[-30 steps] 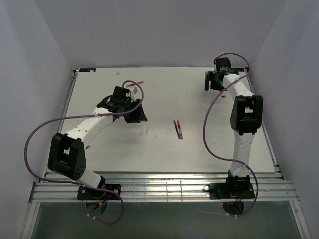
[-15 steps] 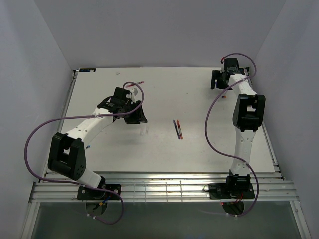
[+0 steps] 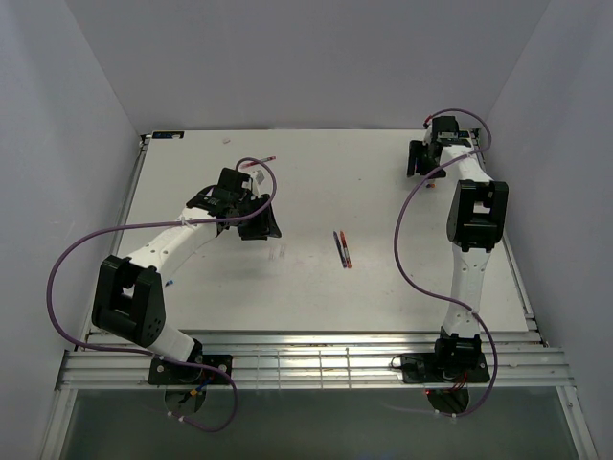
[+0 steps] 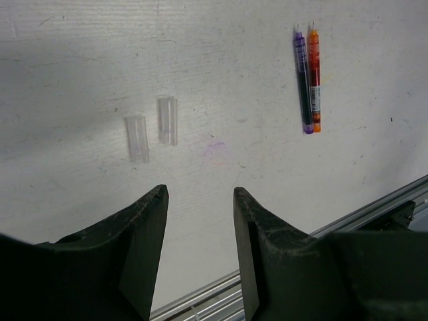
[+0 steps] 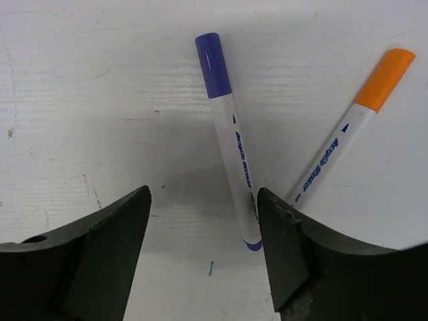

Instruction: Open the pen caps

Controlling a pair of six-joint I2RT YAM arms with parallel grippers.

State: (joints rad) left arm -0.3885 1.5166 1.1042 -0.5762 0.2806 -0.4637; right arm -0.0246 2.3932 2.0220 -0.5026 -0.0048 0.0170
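In the right wrist view, two white markers lie on the table. One has a blue-purple cap and the other an orange cap, both fitted on. My right gripper is open and empty just above them, and the blue-capped marker's tail lies by the right finger. The gripper sits at the far right of the table. My left gripper is open and empty, left of centre. No red cap can be made out.
Two thin pens, purple and orange-red, lie side by side at mid-table. Two short clear tubes lie ahead of the left gripper. A reddish pen lies at the back. The table's metal front rail is close.
My right arm has swung its gripper a little further right and down. The left arm and the mid-table pens have not moved.
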